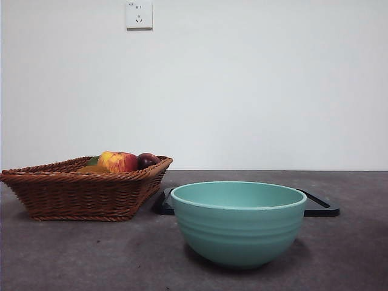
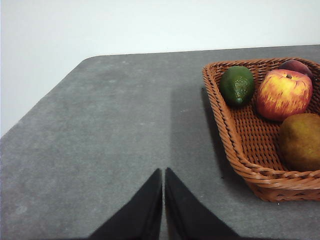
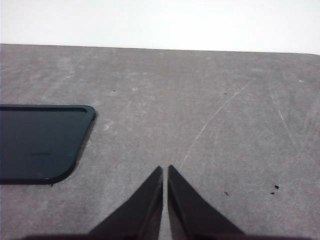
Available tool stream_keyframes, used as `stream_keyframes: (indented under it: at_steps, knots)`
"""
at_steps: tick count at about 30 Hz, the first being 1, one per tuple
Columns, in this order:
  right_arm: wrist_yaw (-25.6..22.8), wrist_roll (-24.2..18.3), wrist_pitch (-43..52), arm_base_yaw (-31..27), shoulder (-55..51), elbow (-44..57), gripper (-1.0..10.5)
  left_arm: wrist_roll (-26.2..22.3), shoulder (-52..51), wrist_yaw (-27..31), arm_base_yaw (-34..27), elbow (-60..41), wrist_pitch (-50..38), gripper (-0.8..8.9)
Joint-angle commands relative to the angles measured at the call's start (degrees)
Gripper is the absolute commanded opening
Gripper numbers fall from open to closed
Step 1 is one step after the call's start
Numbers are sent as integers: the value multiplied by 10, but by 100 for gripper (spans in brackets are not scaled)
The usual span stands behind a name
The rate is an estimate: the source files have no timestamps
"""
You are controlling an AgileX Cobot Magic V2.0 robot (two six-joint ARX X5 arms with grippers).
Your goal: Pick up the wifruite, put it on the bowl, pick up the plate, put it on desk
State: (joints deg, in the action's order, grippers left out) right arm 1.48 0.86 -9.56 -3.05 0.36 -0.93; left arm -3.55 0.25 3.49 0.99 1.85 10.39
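Observation:
The wifruite (image 2: 300, 141), rounded and orange-brown, lies in a wicker basket (image 2: 235, 135) beside a red-and-yellow apple (image 2: 284, 93); in the front view only its top (image 1: 91, 170) shows over the basket rim. The mint-green bowl (image 1: 238, 224) stands empty on the desk (image 1: 351, 254), in front of a flat dark plate (image 1: 319, 207). My left gripper (image 2: 163, 171) hovers shut over bare desk beside the basket. My right gripper (image 3: 165, 168) hovers shut over the desk, apart from the plate (image 3: 40, 142). Neither arm shows in the front view.
The basket (image 1: 79, 194) stands left of the bowl and also holds a green avocado (image 2: 237, 85) and a dark plum (image 2: 296, 66). A white wall with a socket (image 1: 139, 14) runs behind the desk's far edge.

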Motion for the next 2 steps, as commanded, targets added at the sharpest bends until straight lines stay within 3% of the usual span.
stream_keyframes:
  at_steps: [1,2]
  knots:
    - [0,6,6,0,-2,3,6,-3,-1,2,-1,-12,3,7]
    - [0,6,6,0,-2,3,6,-3,-1,2,-1,-12,3,7]
